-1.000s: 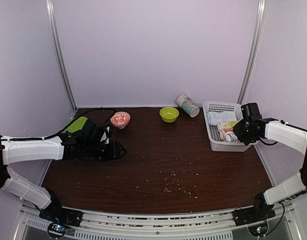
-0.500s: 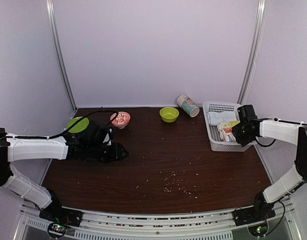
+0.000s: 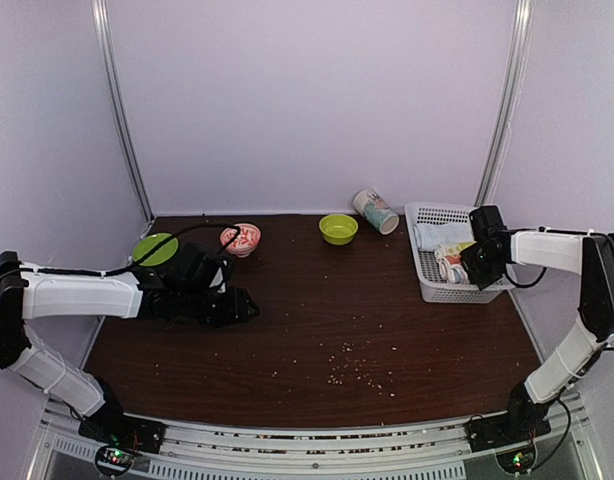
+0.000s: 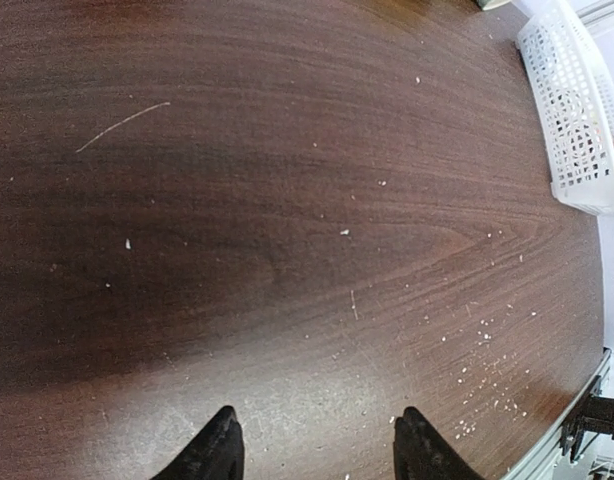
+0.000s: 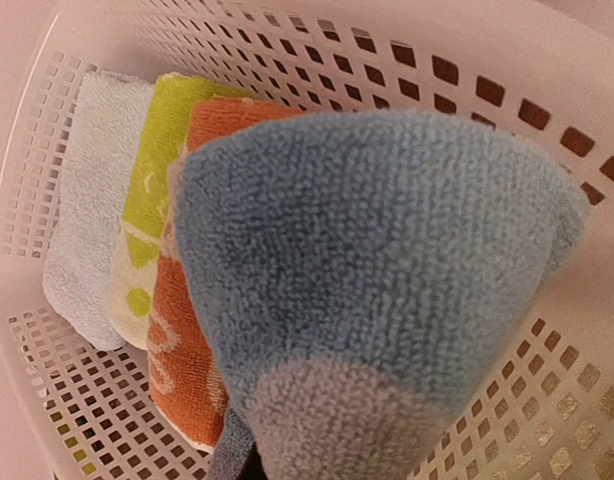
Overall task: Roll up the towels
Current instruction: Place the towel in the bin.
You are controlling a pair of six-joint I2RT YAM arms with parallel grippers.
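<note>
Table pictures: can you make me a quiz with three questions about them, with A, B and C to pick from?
1. Where on the table is the white basket?
A. far left
B. middle
C. right side

2. What colour is the towel closest to the right wrist camera?
A. light blue
B. pink
C. black

3. How do the jaws of the left gripper stand?
A. shut tight
B. open, with nothing between them
C. shut on a bowl

Answers:
1 C, the basket sits by the right edge in the top view.
2 A, light blue cloth fills most of that view.
3 B, only bare wood shows between them.
</note>
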